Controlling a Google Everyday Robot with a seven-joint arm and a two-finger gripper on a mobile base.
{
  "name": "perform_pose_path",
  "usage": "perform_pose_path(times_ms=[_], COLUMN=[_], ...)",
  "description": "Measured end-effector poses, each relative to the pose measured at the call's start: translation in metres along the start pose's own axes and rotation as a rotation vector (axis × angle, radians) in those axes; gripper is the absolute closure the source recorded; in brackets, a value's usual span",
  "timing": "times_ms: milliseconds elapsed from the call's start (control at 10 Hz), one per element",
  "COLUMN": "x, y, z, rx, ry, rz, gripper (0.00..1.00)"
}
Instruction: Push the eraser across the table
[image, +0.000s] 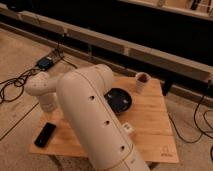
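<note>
The eraser (45, 134), a small flat black block, lies on the front-left part of the light wooden table (150, 125). My big white arm (95, 120) rises from the bottom of the camera view and bends left. Its last link (44, 95) comes down toward the table just behind the eraser. The gripper is hidden behind and below that link, so its fingers do not show.
A dark round bowl (120, 99) sits mid-table and a small cup (142, 81) stands at the back right corner. A small white object (127, 128) lies beside my arm. Cables (15, 85) and a dark box (46, 62) lie on the floor to the left.
</note>
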Motion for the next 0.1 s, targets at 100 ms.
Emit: perform_pose_path(times_ms=[100], x=[0.0001], y=[-0.0003], z=[0.0], rx=[0.0], ry=[0.0], rz=[0.0], gripper=[0.35])
